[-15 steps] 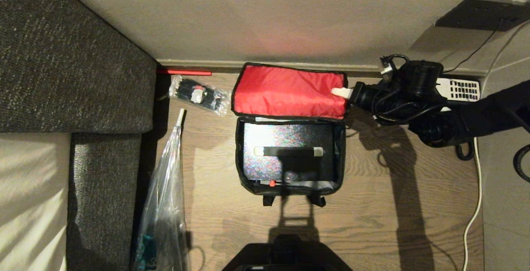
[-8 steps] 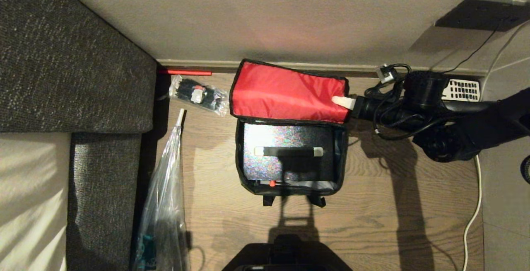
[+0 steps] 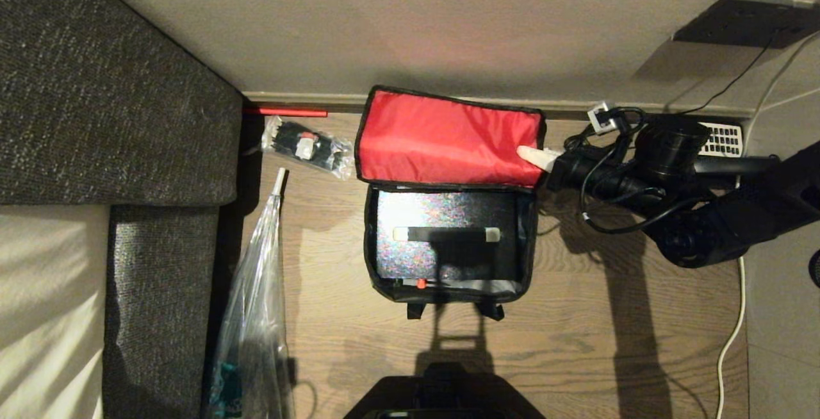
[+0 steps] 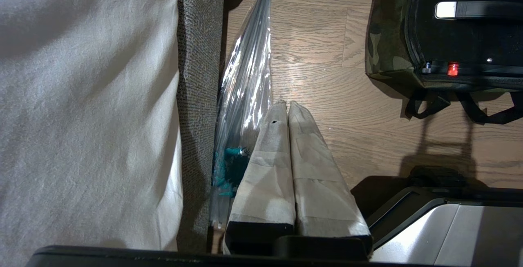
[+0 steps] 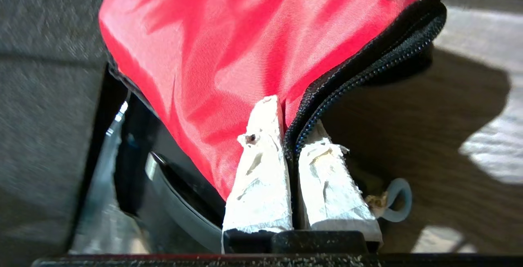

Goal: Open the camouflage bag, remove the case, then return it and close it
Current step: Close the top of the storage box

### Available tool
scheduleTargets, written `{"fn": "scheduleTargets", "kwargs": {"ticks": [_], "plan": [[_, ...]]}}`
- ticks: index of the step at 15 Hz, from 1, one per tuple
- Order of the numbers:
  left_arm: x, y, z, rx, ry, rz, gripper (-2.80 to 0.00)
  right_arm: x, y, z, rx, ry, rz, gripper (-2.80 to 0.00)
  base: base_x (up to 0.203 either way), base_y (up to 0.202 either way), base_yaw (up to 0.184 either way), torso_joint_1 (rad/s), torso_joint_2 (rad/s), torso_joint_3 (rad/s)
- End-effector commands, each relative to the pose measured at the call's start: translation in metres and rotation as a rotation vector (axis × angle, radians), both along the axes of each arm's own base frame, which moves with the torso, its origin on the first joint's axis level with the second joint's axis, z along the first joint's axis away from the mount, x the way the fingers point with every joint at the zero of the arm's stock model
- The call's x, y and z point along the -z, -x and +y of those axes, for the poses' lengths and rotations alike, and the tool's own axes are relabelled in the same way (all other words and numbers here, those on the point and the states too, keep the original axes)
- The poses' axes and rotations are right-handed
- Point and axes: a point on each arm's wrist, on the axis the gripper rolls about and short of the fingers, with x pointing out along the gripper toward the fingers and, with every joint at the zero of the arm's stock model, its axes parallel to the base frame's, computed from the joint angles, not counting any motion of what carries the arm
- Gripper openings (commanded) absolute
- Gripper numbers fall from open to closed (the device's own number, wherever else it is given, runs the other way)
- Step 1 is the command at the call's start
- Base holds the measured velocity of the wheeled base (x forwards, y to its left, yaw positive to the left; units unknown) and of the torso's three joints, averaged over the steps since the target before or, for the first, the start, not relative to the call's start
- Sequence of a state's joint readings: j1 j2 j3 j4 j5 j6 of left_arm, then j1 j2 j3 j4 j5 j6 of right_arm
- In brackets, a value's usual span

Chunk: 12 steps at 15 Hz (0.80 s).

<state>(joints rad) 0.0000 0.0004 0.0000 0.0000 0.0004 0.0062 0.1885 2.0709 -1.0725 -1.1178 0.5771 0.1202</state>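
One gripper works: the right gripper (image 3: 533, 155) is clamped on the bag (image 3: 448, 239) lid's right edge. Beside the lid lies the case (image 3: 445, 233) in the bag, long axis side-to-side. Left gripper (image 4: 288, 107) sits closed, empty, farther off.

Camouflage bag (image 4: 384, 50), red-lined lid (image 3: 448, 140); black case (image 3: 448, 239).

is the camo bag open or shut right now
Open: the camouflage bag's red-lined lid stands folded back, pinched at its edge by the right gripper, and the case shows inside.
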Motion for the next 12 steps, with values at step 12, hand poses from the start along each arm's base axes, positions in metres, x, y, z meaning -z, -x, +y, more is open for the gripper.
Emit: {"fn": "scheduleTargets", "kwargs": {"ticks": [12], "plan": [[0.000,0.000,0.000,0.000,0.000,0.000,-2.80,-0.001,0.047,0.005,-0.027,0.094,-0.229,-2.80,0.000,0.000,0.000,0.000,0.00,0.000]]}}
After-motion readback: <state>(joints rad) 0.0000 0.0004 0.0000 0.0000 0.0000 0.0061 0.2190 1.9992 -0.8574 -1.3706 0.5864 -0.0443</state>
